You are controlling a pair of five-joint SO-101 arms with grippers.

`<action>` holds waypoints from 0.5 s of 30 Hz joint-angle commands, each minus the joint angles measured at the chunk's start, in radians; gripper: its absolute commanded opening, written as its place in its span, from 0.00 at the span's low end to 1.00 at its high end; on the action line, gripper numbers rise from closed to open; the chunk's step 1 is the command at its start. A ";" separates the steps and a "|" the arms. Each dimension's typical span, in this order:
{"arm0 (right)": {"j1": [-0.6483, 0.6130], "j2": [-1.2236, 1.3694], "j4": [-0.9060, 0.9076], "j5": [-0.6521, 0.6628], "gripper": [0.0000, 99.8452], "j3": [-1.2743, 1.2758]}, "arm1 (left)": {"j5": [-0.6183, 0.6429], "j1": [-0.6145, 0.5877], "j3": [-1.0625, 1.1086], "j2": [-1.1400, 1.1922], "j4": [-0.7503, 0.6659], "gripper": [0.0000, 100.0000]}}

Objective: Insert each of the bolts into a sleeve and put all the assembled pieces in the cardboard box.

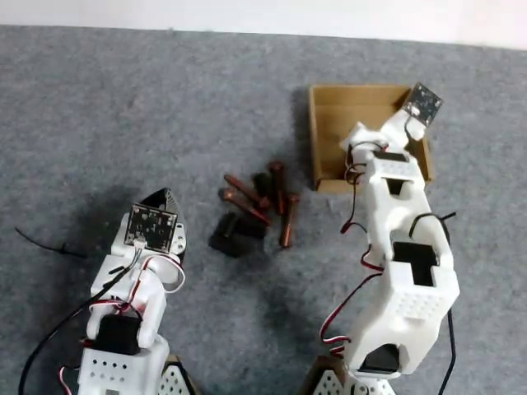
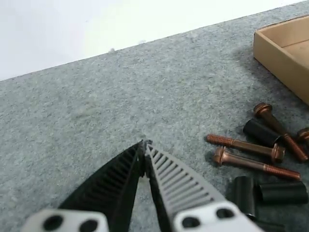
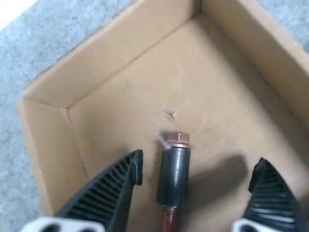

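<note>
Right gripper (image 3: 199,159) over cardboard box (image 3: 120,63), bolts (image 1: 280,188) nearby

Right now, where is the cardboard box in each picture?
High view: the box sits far right on the table, partly under the right arm.
Left wrist view: the box lies beyond the loose bolts, away from the shut fingers.
Right wrist view: the box lies below the open fingers, with a sleeved bolt inside.
Shared landmark: the grey mat around the box.
</note>
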 commanded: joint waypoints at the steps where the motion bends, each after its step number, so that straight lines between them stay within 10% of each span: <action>1: 0.002 -0.071 0.033 -0.006 0.32 -0.050 | -0.003 -0.016 0.019 -0.010 -0.026 0.01; 15: -0.231 -0.599 0.194 -0.006 0.32 0.252 | -0.003 -0.016 0.019 -0.010 -0.026 0.01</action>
